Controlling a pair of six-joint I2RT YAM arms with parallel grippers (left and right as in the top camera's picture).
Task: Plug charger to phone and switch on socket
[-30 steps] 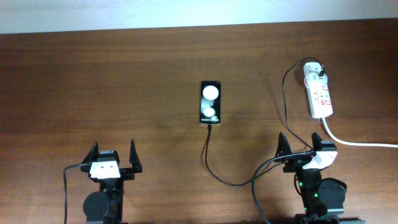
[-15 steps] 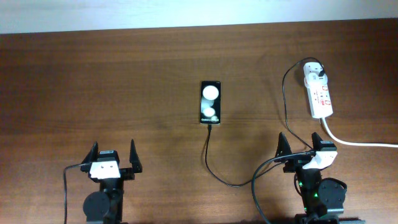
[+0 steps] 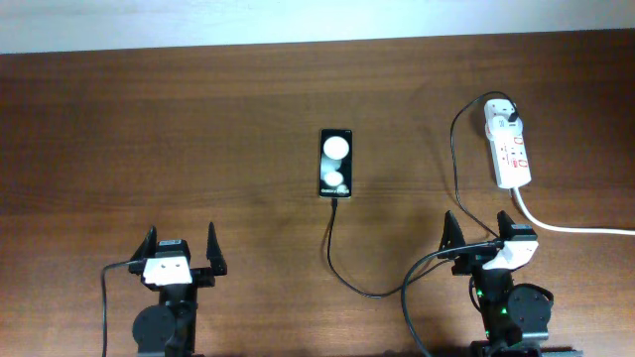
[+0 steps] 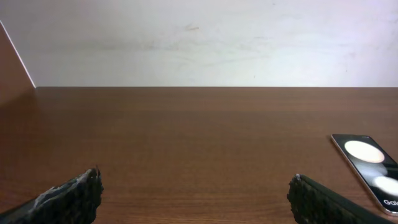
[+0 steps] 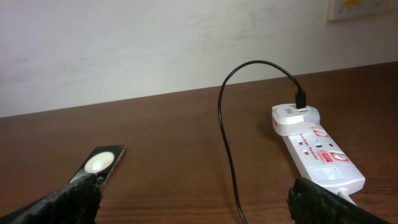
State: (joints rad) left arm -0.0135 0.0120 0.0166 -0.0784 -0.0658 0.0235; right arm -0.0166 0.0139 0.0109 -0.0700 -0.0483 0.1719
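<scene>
A dark wooden tabletop [image 3: 198, 119] is seen from above, with two robot arms parked at its near edge. The left gripper [image 3: 182, 250] is held raised near the left corner, its jaws spread wide and empty. The right gripper [image 3: 477, 238] is held near the right corner, its jaws likewise released with nothing grasped, although a black cable is seen crossing in front of them. The phone [image 3: 336, 164] lies flat near the middle of the tabletop, well apart from both grippers. The charger [image 3: 328, 241] is traced from the near end of the phone, in a loop toward the right arm, then up to a white plug [image 3: 504, 116] seated at the far end of the socket [image 3: 511, 157]. The socket lies at the far right, with a thick white cord [image 3: 571, 227] leading off the right edge. The connector tip is seen meeting the phone's near edge, but whether it is fully seated cannot be told. The plugging step is therefore judged probably done, with the switch step in hand. For the next move, the right arm would need to be reached forward to the socket, and the red-marked switch beside the plug pressed with a fingertip.
</scene>
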